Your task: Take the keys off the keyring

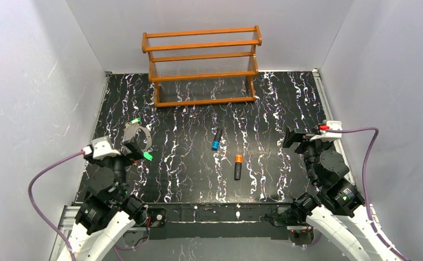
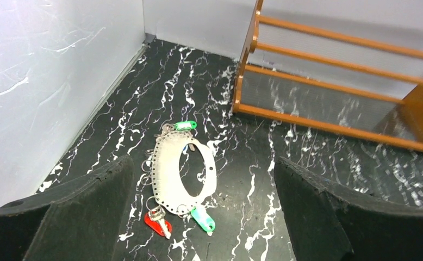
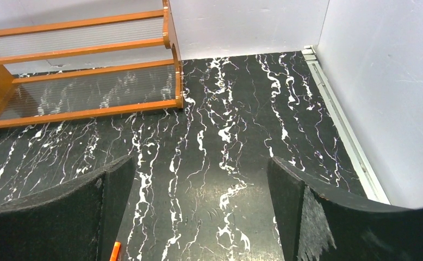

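The keyring (image 2: pixel 168 174), a wide pale flat ring with small holes along its rim, lies flat on the black marbled table at the left (image 1: pixel 137 136). One green key (image 2: pixel 185 125) sits at its far end and another green key (image 2: pixel 203 219) at its near end. A red-headed key (image 2: pixel 159 224) lies beside the near green one. A bit of blue (image 2: pixel 185 148) shows under the ring's far inner edge. My left gripper (image 2: pixel 203 168) is open and empty, high above the table, well away from the ring. My right gripper (image 3: pixel 201 163) is open and empty over bare table at the right (image 1: pixel 293 137).
A black marker with a blue cap (image 1: pixel 216 140) and one with an orange cap (image 1: pixel 237 166) lie mid-table. A wooden rack (image 1: pixel 201 65) stands at the back. White walls close in the left, right and back. A metal rail (image 3: pixel 342 128) runs along the right edge.
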